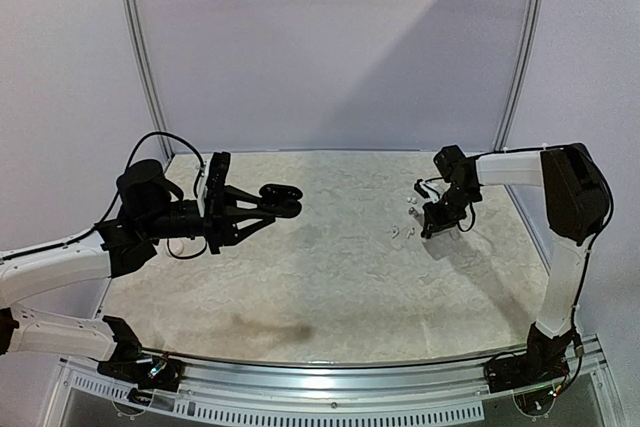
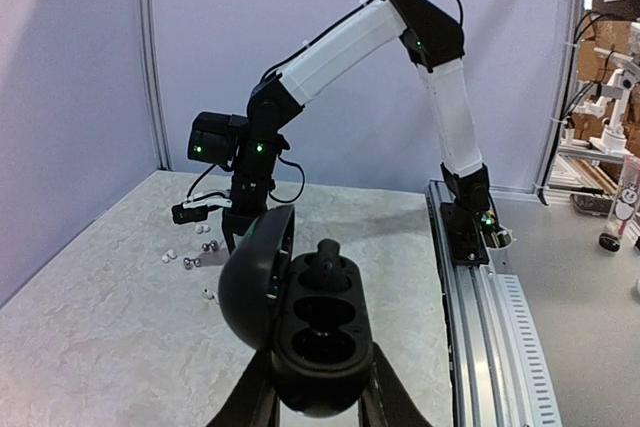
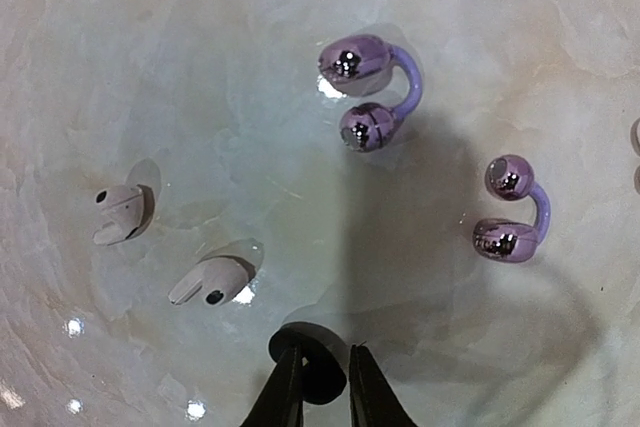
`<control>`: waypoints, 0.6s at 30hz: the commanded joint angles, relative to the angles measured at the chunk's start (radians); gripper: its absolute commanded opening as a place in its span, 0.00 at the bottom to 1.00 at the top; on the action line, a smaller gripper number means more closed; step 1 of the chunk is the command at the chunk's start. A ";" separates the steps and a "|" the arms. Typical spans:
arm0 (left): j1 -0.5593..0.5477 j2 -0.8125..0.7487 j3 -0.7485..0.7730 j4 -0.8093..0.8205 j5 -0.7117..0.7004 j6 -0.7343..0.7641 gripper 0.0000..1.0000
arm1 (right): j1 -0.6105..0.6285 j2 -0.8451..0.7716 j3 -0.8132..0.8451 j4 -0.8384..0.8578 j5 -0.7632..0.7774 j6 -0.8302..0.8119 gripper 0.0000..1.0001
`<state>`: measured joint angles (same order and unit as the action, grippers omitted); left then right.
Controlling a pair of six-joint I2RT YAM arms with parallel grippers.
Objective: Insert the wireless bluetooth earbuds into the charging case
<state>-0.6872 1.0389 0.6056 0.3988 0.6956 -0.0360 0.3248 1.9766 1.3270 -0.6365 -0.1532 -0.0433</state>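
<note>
Right pincer (image 3: 322, 357) open around black earbud (image 3: 312, 339), visible only from wrist

The left arm (image 1: 55, 277) and right arm (image 1: 565, 272) have white-shelled links, black joints and black wrist housings.

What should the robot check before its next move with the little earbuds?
1. Charging case lid open: ok.
2. Left gripper shut on the case: ok.
3. Lower slot empty: ok.
4. Right gripper pinching the black earbud: not ok, still open around it.
5. Black earbud lined up over the case: not ok, they are far apart.
6. Earbud turned the right way for the slot: cannot tell.
</note>
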 commanded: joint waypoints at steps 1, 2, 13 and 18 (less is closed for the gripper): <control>-0.015 0.006 -0.008 -0.007 0.005 0.016 0.00 | 0.000 -0.007 -0.035 -0.053 -0.027 -0.006 0.18; -0.015 0.006 -0.007 -0.008 0.007 0.016 0.00 | 0.000 -0.006 -0.038 -0.052 -0.031 -0.006 0.18; -0.015 0.013 -0.001 -0.012 0.007 0.030 0.00 | -0.001 -0.021 -0.058 -0.041 -0.099 -0.007 0.00; -0.015 0.012 0.000 -0.013 0.004 0.029 0.00 | 0.000 -0.047 -0.067 -0.043 -0.126 -0.012 0.00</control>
<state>-0.6872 1.0424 0.6056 0.3977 0.6983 -0.0212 0.3202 1.9526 1.2957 -0.6228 -0.2245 -0.0467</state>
